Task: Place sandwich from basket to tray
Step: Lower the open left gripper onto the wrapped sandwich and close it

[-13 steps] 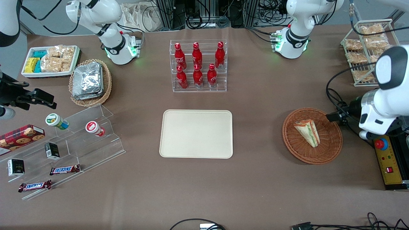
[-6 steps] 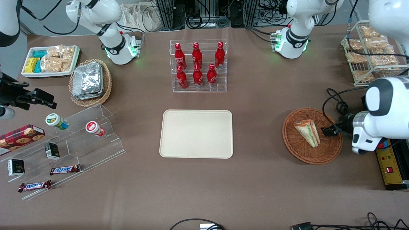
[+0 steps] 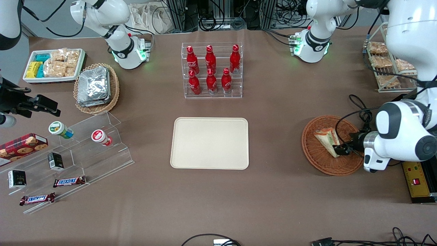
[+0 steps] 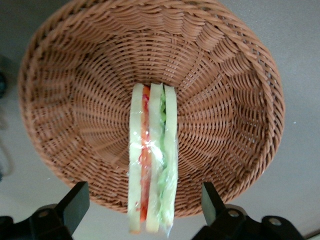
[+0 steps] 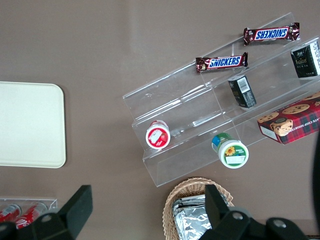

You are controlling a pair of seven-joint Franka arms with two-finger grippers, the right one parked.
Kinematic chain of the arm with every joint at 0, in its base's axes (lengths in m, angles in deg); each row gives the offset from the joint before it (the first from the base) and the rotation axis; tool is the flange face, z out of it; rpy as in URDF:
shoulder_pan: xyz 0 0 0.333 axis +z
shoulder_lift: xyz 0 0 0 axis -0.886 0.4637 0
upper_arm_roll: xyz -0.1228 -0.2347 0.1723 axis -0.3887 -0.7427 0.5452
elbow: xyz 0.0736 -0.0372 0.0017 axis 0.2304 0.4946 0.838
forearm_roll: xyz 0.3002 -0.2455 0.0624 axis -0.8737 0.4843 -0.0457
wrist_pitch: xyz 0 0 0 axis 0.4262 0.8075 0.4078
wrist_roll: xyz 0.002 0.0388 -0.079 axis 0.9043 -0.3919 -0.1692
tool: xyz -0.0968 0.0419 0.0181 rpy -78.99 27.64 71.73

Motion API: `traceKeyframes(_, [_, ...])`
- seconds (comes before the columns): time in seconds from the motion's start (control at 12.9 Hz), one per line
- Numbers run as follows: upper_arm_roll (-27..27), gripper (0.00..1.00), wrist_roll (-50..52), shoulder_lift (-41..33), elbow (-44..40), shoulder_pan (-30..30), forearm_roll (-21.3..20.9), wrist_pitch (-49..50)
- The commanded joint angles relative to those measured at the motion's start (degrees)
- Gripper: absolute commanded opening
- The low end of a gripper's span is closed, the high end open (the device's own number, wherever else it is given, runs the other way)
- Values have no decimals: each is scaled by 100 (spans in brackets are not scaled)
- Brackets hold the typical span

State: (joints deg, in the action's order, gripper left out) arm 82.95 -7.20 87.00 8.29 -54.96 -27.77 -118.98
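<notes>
Wicker basket (image 3: 333, 145) near the table's edge: wide-open, empty gripper (image 4: 145, 210) straddles the sandwich (image 4: 152, 160); descend, close, then carry to tray (image 3: 210, 142).

A basket (image 4: 230, 70) of rough reddish-brown woven wicker is seen holding a sandwich (image 4: 151, 160) sealed in glossy clear film. The open claw (image 4: 145, 207), with matt black plastic fingers (image 4: 75, 202), is poised above the sandwich, over a matt brown tabletop (image 3: 280, 198); the tray (image 3: 210, 142) is of smooth cream plastic.
</notes>
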Motion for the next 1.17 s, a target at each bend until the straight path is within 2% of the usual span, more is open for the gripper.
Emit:
traceKeyframes(0.0, [-37, 99, 92, 168, 70, 50, 108, -319])
traceKeyframes(0.47, [-46, 99, 92, 212, 694, 24, 240, -1040])
traceKeyframes(1.09, [-55, 99, 268, 63, 1072, -11, 240, -1050])
